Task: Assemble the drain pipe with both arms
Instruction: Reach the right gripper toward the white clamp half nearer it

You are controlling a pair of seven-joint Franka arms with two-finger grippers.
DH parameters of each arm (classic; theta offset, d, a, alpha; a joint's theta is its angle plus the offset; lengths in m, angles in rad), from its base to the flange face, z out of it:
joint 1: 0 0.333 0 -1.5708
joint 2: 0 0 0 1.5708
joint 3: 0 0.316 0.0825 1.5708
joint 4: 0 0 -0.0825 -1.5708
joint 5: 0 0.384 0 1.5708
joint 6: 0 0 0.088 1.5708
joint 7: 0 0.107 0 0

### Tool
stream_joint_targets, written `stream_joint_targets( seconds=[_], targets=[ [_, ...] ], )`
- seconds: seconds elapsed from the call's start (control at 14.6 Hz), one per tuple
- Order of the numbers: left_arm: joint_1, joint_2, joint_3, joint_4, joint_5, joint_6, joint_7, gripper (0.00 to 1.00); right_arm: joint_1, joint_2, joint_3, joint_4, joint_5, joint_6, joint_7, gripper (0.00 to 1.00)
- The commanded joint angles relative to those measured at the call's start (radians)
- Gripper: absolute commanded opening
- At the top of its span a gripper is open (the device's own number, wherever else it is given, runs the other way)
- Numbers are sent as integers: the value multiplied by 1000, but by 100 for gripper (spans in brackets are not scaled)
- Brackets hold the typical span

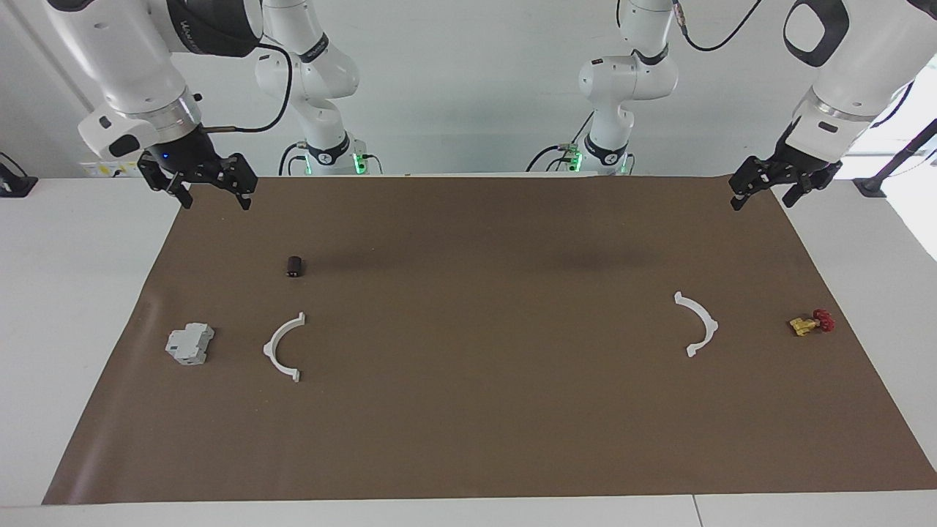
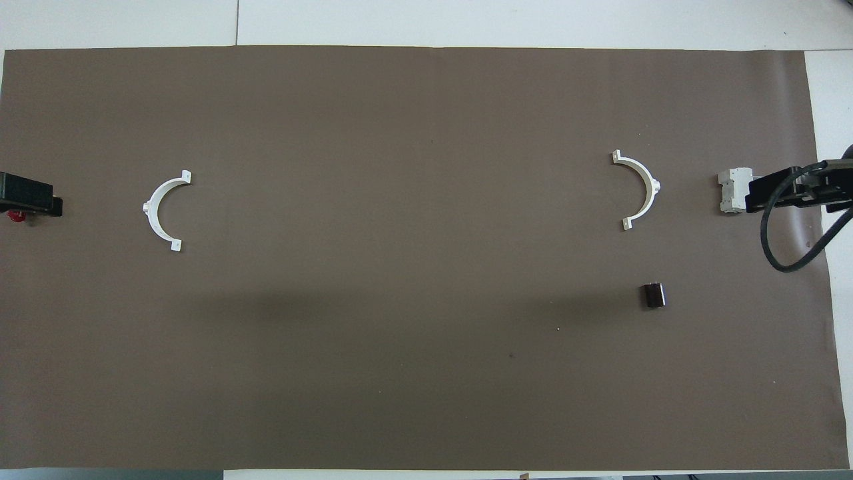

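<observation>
The drain pipe lies on the brown mat (image 1: 468,424) as two separate white half-rings. One half-ring (image 1: 282,348) (image 2: 642,191) lies toward the right arm's end, the other half-ring (image 1: 700,323) (image 2: 160,211) toward the left arm's end. They are far apart, with their open sides facing each other. My right gripper (image 1: 214,199) (image 2: 776,192) hangs open and holds nothing, raised over the mat's edge at its own end. My left gripper (image 1: 763,199) (image 2: 30,197) is likewise open and raised over the mat's edge at its end. Neither touches a half-ring.
A grey boxy block (image 1: 190,344) (image 2: 732,190) sits beside the half-ring at the right arm's end. A small dark cylinder (image 1: 295,266) (image 2: 653,295) lies nearer to the robots than that half-ring. A yellow-and-red valve (image 1: 811,322) (image 2: 14,215) sits at the left arm's end.
</observation>
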Motion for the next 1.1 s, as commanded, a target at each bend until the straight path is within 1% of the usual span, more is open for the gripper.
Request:
stream_joint_targets(
  seconds=[0.0,0.27,0.41,0.48,0.55,0.62,0.69,0.82,0.89,1.03],
  targets=[
    [0,12,1,15,20,-19,6,100,-10,3,6,6,-1,10,5,100],
    [-1,9,0,10,20,-19,4,100,-5,-1,6,-8,-1,22,8,100],
    [-1,8,0,9,20,-21,6,100,-3,-6,6,-38,-3,66,7,100],
    [-1,8,0,9,20,-19,6,100,-10,12,6,-40,-3,82,5,100],
    [-1,8,0,6,20,-19,6,100,-19,46,6,-34,-1,94,-2,100],
    [-1,6,0,4,20,-19,4,100,-34,86,6,-26,-1,132,-33,100],
    [-1,6,0,4,20,-21,4,100,-45,115,6,-26,2,193,-73,100],
    [-1,6,0,4,20,-21,4,100,-97,207,7,-26,31,302,-149,100],
    [-1,6,0,4,20,-21,4,100,-100,238,6,-34,41,368,-192,100],
    [-1,6,0,2,20,-21,4,100,-97,266,6,-69,45,468,-205,100]
  ],
)
